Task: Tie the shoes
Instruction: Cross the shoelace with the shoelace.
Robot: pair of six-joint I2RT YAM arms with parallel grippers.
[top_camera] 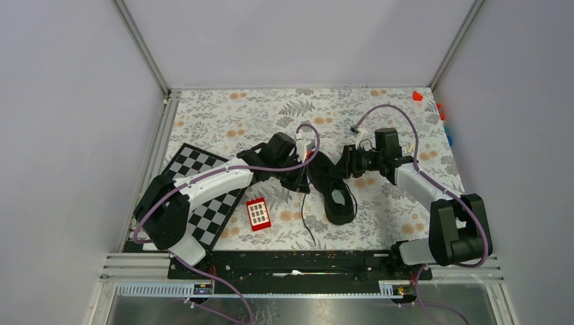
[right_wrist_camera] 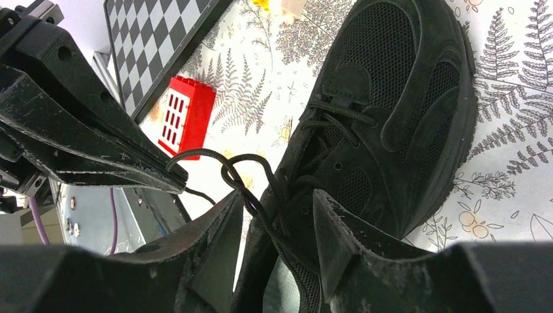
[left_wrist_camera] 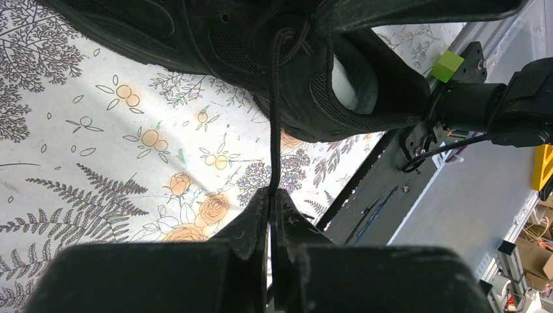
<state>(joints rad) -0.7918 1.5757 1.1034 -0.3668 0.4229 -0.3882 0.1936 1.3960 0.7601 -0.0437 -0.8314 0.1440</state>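
Though all black, sneaker point(top_camera: 332, 189) with pale grey insole point(left_wrist_camera: 351, 79), laces point(left_wrist_camera: 275, 117) loose.

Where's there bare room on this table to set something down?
Barest: the far strip of floral table along the back wall, and the near patch between the sneaker and right arm. Crowded: the middle, where the left arm also reaches the sneaker, plus the red block, checkerboard and trailing lace near left.
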